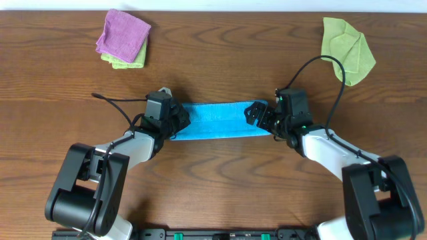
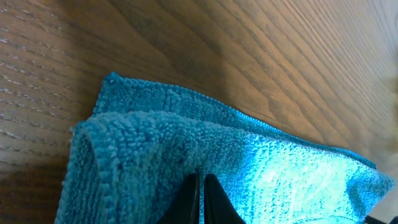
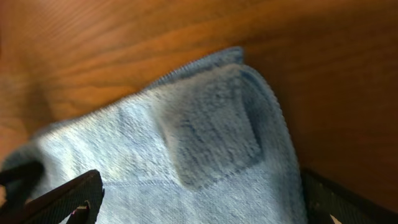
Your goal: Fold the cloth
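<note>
The sky-blue cloth lies on the wooden table as a long narrow folded strip between my two grippers. My left gripper is at its left end. In the left wrist view the fingers are pressed together on the cloth, whose layered left edge curls up. My right gripper is at the right end. In the right wrist view its jaws are wide open astride the cloth, which lies flat with a corner folded over. The white tag is hidden.
A purple cloth lies on a light green cloth at the back left. Another light green cloth lies crumpled at the back right. Cables run from both wrists.
</note>
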Robot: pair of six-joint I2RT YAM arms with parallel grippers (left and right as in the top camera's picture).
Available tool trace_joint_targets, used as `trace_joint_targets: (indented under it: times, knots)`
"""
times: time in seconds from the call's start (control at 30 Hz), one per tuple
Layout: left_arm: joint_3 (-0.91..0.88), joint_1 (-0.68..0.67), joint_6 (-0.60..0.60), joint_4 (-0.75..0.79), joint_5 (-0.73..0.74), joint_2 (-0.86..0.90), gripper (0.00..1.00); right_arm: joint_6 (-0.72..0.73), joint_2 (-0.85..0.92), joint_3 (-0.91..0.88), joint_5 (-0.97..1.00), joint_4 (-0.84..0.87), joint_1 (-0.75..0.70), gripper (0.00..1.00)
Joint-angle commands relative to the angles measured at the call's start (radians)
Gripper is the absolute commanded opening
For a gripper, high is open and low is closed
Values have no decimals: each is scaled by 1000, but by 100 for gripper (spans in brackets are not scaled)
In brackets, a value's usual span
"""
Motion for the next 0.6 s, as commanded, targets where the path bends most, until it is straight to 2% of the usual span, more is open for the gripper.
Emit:
trace_joint_targets:
  times: [0.0,0.1,0.27,0.37,0.4,0.5,0.57]
  knots:
    - [19,-2,14,-4,-14,13,6,43,47,7,-22,22,-8,99]
    - [19,-2,14,-4,-13,13,6,43,81,7,-37,46,-8,94]
    - [19,-2,14,-14,-13,13,6,36,104,7,-48,67,-4,69]
    - [19,-2,14,-22,-13,13,6,-29,104,7,-48,109,0,60]
    - [19,-2,14,-25,-13,13,6,-37,104,7,-48,121,1,53]
    - [19,-1,14,-25,-6,13,6,-56,103,7,-65,167,5,24]
    - [19,0,14,-25,-6,13,6,-67,103,8,-88,199,5,11]
